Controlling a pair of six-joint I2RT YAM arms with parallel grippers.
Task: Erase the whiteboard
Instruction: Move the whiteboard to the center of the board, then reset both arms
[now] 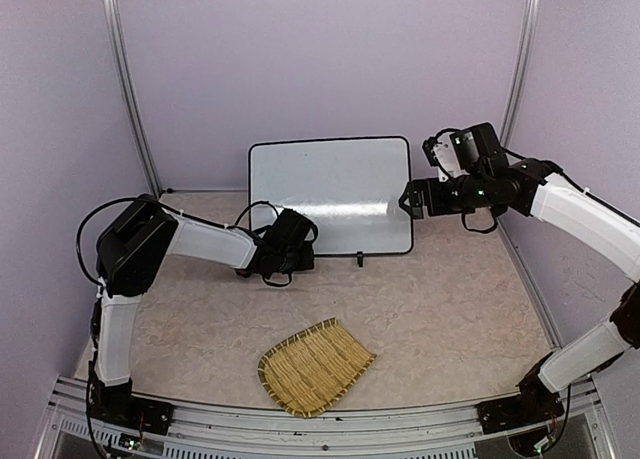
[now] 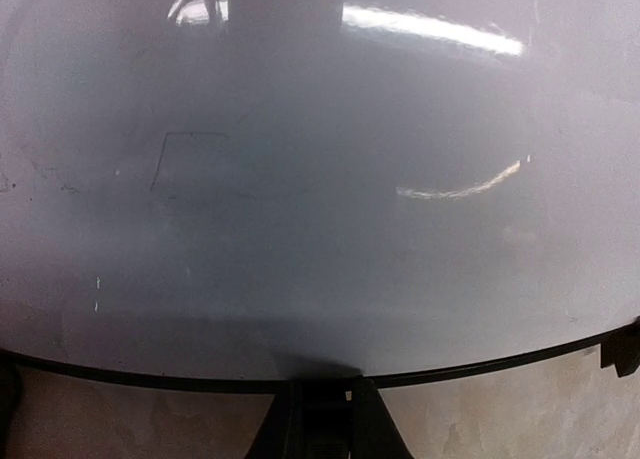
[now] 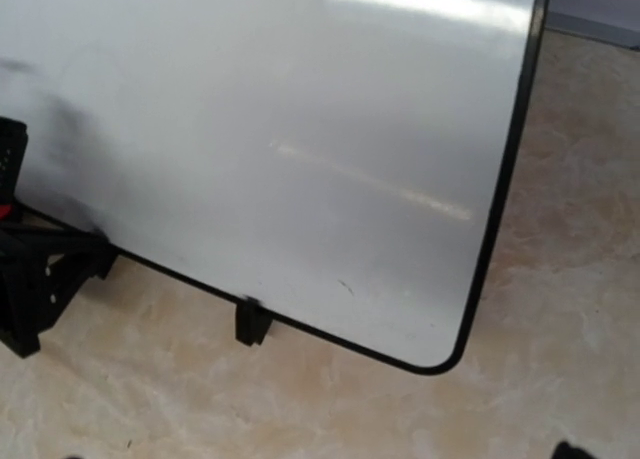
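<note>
The whiteboard (image 1: 330, 194) stands upright at the back of the table on small black feet (image 3: 252, 321). In the top view its face looks blank. The left wrist view shows faint thin lines (image 2: 185, 136), and the right wrist view shows a grey smudge (image 3: 60, 129) and a tiny dark tick (image 3: 345, 287). My left gripper (image 1: 292, 241) is low at the board's lower left, with its fingers (image 2: 325, 419) shut together on the bottom rim (image 2: 500, 364). My right gripper (image 1: 406, 199) hovers open by the board's right edge with nothing in it. Only its fingertips (image 3: 572, 449) peek into its own view.
A woven straw mat (image 1: 315, 367) lies flat near the front of the marbled beige table (image 1: 450, 299). Purple walls enclose the back and sides. The left arm's black body (image 3: 35, 279) shows at the board's lower left in the right wrist view.
</note>
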